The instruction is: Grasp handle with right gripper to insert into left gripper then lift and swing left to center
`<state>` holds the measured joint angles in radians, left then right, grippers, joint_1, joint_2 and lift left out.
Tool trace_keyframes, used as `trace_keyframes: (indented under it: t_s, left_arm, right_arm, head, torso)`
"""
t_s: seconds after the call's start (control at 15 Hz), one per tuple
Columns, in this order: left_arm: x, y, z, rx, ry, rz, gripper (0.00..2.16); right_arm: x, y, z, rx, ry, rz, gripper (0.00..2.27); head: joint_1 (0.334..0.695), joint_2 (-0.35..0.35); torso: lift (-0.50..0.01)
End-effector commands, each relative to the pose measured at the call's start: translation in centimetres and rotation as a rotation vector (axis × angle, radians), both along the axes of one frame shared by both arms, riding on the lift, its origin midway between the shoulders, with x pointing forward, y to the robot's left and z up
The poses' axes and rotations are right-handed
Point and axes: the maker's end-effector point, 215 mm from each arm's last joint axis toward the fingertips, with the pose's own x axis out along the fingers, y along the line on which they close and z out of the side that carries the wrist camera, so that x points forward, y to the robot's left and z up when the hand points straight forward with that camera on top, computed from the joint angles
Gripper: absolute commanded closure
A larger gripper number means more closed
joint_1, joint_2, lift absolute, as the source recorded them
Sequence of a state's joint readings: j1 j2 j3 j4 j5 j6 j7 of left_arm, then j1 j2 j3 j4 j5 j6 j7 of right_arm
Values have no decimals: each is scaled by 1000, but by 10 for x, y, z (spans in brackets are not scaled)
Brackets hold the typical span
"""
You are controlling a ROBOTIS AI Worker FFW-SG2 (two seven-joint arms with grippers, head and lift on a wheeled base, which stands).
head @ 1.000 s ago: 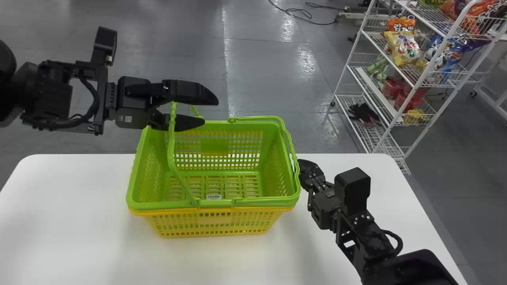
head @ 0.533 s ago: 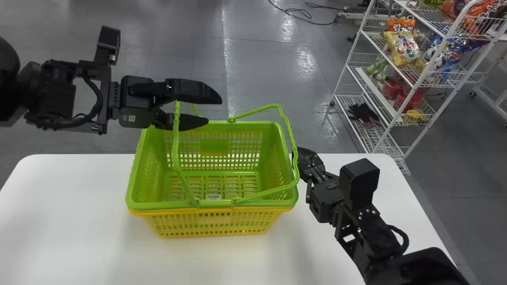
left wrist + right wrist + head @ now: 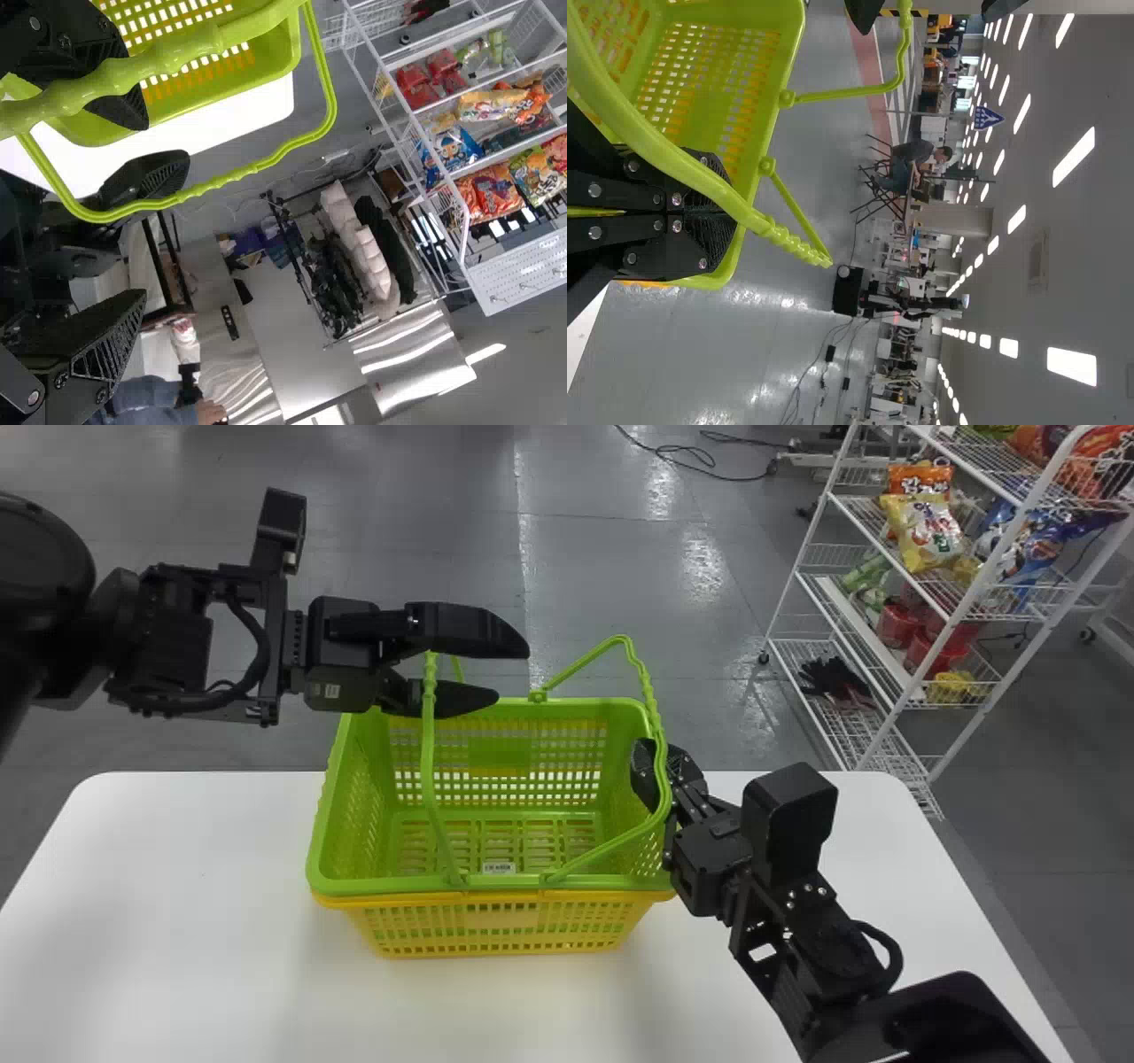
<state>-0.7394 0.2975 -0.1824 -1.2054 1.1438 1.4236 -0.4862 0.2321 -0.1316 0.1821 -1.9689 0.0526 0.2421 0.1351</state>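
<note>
Near the left gripper (image 3: 514,673)'s wide-spread fingers, a green basket (image 3: 390,886) is nested in a yellow basket (image 3: 505,932). Beside a handle (image 3: 649,700), the right gripper (image 3: 641,755) is held closed.

Grey floor (image 3: 399,531); white table (image 3: 177,886); white wire rack (image 3: 852,615) holding snack bags (image 3: 926,531); ceiling lights (image 3: 1074,157) in rows.

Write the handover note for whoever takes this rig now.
Left gripper: open, beside the raised left handle.
Right gripper: fingers together, the raised right handle crossing them; no firm grasp evident.
Green basket: nested in the yellow one on the table.
Done: both handles up off the rim.
Left: right handle into left gripper, close, lift, swing to center.
</note>
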Motion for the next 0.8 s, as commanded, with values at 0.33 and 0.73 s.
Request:
trace_keyframes:
  t_s: [0.33,0.73]
  left_arm:
    - [1,1,0,-2,0,4,161]
    - [3,-1,1,-5,2,6,161]
  right_arm:
    - [-7,53,10,8,8,63,2024]
    - [-10,80,15,3,11,97,2024]
  head:
    - [684,-50]
    - [684,-18]
  torso:
    - [-93]
    - [-93]
